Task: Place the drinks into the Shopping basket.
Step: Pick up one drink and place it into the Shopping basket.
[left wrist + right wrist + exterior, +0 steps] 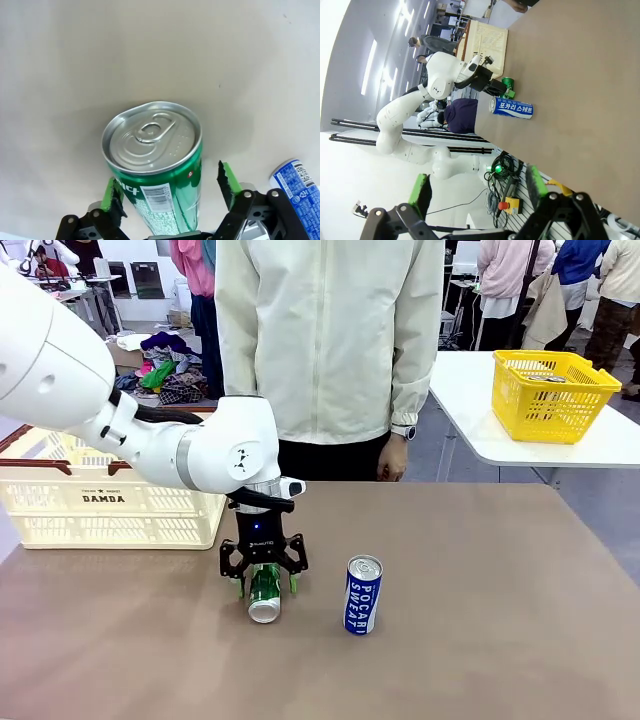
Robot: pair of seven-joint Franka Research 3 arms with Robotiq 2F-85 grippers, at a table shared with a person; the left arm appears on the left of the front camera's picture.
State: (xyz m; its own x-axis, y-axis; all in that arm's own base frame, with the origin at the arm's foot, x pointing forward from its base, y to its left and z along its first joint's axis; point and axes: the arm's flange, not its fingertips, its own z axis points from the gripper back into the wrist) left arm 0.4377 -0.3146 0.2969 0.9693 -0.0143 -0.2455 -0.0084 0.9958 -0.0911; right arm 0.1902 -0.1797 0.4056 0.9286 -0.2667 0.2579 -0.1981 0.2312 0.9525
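Note:
The green can [265, 594] is tipped over on the brown table, its silver pull-tab end [151, 136] toward the far side. My left gripper [266, 584] comes down from above and straddles it, open; one green pad [228, 182] stands clear of the can's side. The blue Pocari Sweat can [362, 595] stands upright just to the right, apart from the gripper, and shows at the wrist view's edge [298, 193]. The cream Shopping basket [100, 502] sits at the table's far left. My right gripper [479, 190] is open and holds nothing, far from both cans.
A person [330, 340] stands at the far edge, one hand [392, 458] hanging by the table. A yellow mesh basket [552, 390] rests on a separate white table at the back right. The brown table [500, 620] is bare to the right of the cans.

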